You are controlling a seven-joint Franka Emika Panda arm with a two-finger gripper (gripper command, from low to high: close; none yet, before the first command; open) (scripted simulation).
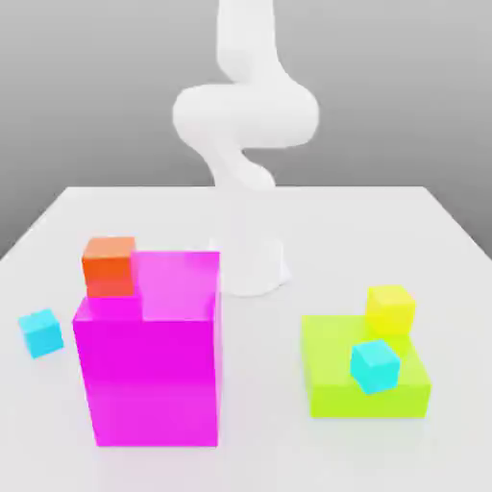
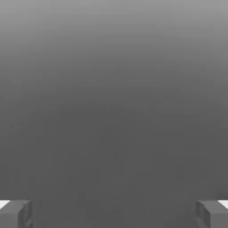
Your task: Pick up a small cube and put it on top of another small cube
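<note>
One small cyan cube [image 1: 40, 332] lies on the white table [image 1: 452, 288] at the exterior view's left, beside the magenta block. A second cyan cube [image 1: 374, 366] sits tilted on top of the flat lime-green block [image 1: 332, 380]. The small yellow cube [image 1: 390, 309] is at that block's far right corner; I cannot tell whether it stands on the block or just behind it. In the hand view my gripper [image 2: 114, 213] is open, its two grey fingertips [image 2: 15, 214] wide apart with nothing between them, against a plain grey backdrop.
A tall magenta block [image 1: 149, 370] stands at the front left. A small orange cube [image 1: 109, 266] is at its far left upper corner. The arm's white base [image 1: 252, 264] rises from the table's middle rear, between the two groups of blocks.
</note>
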